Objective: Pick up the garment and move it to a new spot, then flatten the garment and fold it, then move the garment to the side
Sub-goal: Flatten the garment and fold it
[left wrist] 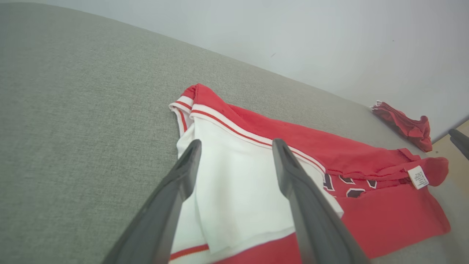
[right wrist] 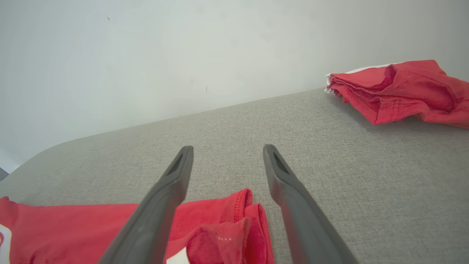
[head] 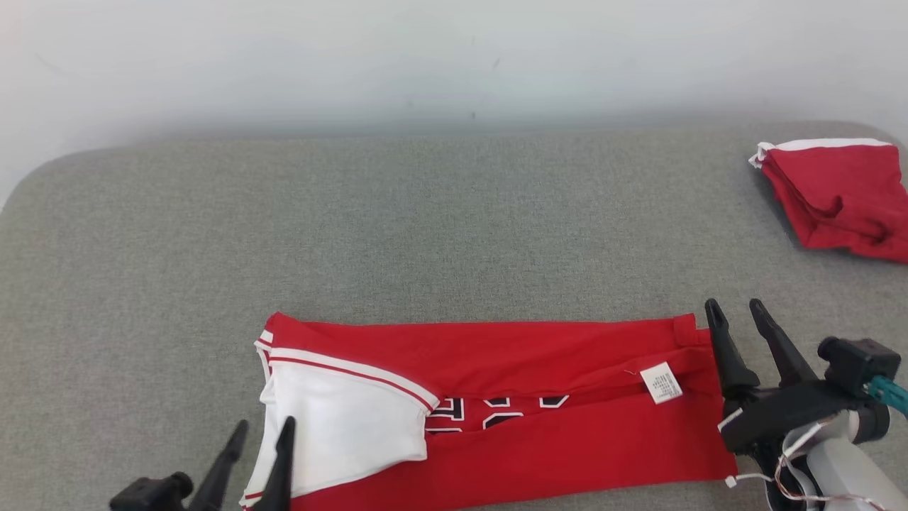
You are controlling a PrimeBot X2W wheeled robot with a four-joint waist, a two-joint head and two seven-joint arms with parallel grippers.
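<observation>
A red garment (head: 525, 397) with white trim and dark lettering lies folded into a long band near the front of the grey table (head: 425, 227). Its white-lined end (left wrist: 234, 190) is at the left, and a white label (head: 661, 383) shows near its right end (right wrist: 227, 227). My left gripper (head: 264, 431) is open over the white end, fingers apart with nothing between them. Open as well, my right gripper (head: 738, 312) hovers at the garment's right edge and holds nothing. In the left wrist view the fingers (left wrist: 183, 172) straddle the white fabric.
A second red garment (head: 837, 195) with a white edge lies bunched at the table's far right; it also appears as a red heap (right wrist: 399, 90) in the right wrist view. A pale wall (head: 454, 57) runs behind the table.
</observation>
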